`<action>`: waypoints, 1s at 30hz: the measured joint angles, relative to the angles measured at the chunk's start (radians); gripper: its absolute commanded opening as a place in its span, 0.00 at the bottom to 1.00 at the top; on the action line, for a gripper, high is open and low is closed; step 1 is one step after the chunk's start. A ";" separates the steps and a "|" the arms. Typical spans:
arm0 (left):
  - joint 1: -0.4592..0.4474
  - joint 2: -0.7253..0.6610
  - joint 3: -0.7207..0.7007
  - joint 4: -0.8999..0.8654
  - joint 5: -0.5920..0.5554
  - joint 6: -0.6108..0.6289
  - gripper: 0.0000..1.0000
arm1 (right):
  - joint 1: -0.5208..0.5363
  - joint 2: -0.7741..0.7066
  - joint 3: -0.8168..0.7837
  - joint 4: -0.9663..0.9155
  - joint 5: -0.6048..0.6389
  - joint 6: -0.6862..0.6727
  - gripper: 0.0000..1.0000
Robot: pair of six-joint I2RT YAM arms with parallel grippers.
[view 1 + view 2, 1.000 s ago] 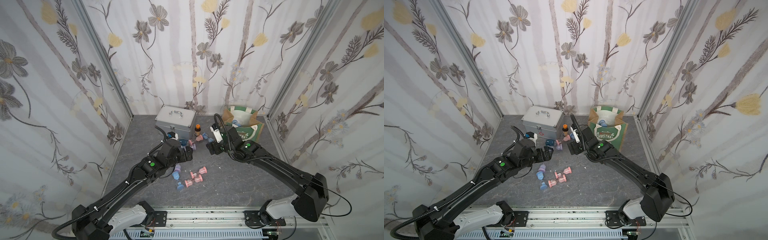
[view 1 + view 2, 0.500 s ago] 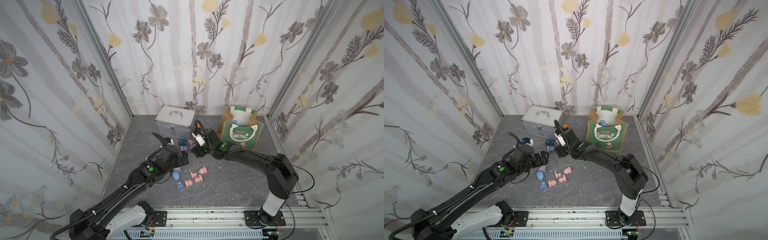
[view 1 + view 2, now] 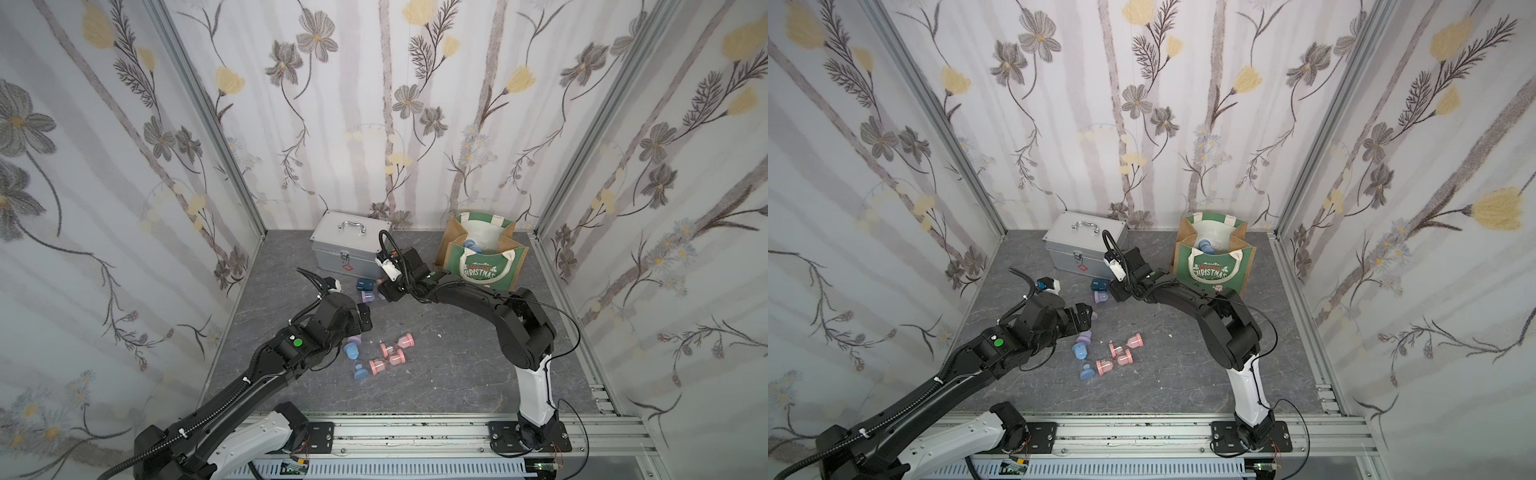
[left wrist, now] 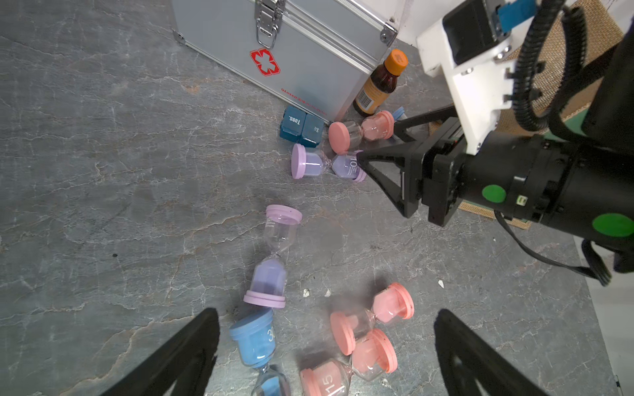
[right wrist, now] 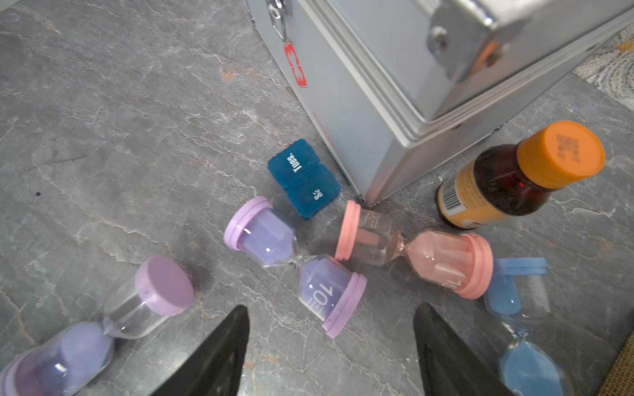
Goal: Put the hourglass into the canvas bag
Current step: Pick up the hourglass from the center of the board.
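The canvas bag [image 3: 478,270] [image 3: 1212,272] stands at the back right with a blue hourglass [image 3: 471,246] inside it. Several hourglasses lie on the grey floor. My right gripper [image 5: 332,308] [image 3: 384,291] is open and low beside the metal case. The numbered end of a purple hourglass [image 5: 295,260] [image 4: 326,164] lies at the mouth of its jaws, touching neither finger. A pink hourglass [image 5: 411,250] and a blue hourglass [image 5: 521,308] lie just beyond it. My left gripper [image 4: 326,313] [image 3: 363,318] hangs open and empty over pink hourglasses [image 4: 374,315] and a blue one [image 4: 255,343].
A silver metal case [image 3: 349,245] [image 5: 411,68] stands at the back. Against it are a brown bottle with an orange cap [image 5: 507,178] and a blue pill box [image 5: 303,178]. Another purple hourglass [image 4: 274,260] lies between the two grippers. Papered walls close in three sides.
My right arm has swung left from in front of the bag and come down by the case, its jaws narrowing. The left gripper has drawn back a little toward the front.
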 measured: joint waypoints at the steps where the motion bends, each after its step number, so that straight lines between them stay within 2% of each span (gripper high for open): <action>1: 0.000 0.000 0.000 -0.002 -0.003 0.000 1.00 | -0.001 0.011 0.012 -0.001 -0.003 -0.006 0.70; 11: 0.000 -0.001 0.002 -0.010 -0.021 0.000 1.00 | -0.005 0.108 0.104 -0.059 -0.038 -0.043 0.69; 22: 0.000 -0.004 0.002 -0.010 -0.032 0.000 1.00 | 0.018 0.134 0.096 -0.085 -0.066 -0.061 0.67; 30: 0.000 -0.006 0.002 -0.010 -0.032 0.000 1.00 | 0.032 0.130 0.048 -0.098 -0.074 -0.080 0.63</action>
